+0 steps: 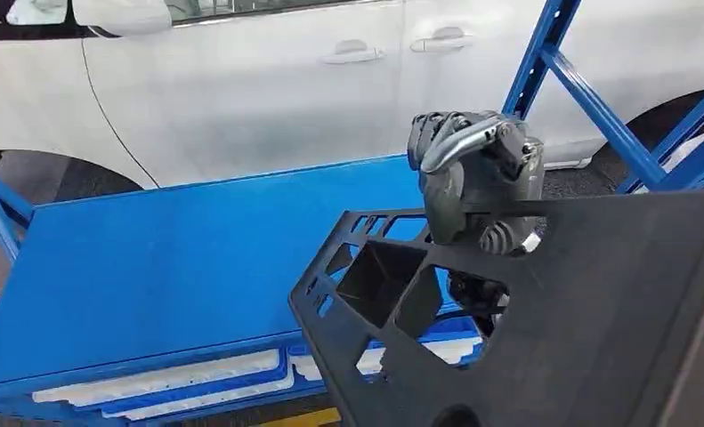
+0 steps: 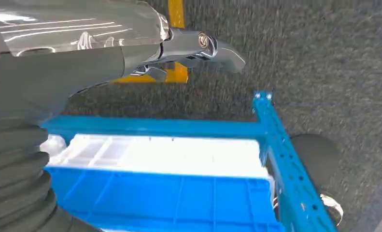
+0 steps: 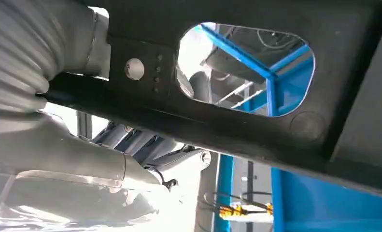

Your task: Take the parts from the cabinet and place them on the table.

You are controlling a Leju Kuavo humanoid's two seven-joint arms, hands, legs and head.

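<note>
Part [image 1: 579, 294]: black moulded panel with cut-outs, lower right of head view, held up in the air, tilted, one corner overlapping the near edge of the blue desk [image 1: 179, 267].
Part count: one.
Desk position: left of and beyond the part; flat blue top, car [image 1: 268, 80] behind it.
Left robot hand [image 2: 198, 46]: fingers apart, nothing in them, hanging over grey floor beside a blue crate [image 2: 169, 198] with white trays [image 2: 155, 154].
Right robot hand [image 1: 477, 178]: wrapped over the upper edge of the part, fingers curled round it, thumb below.
Long axis: running from the near left corner up toward the far right.
Nearer hand: right, already on the part; left well apart.
Coming move, as judged: carrying leftward and down so the panel lies flat on the desk.
Crate count: at least two.
Robot hand count: two.
</note>
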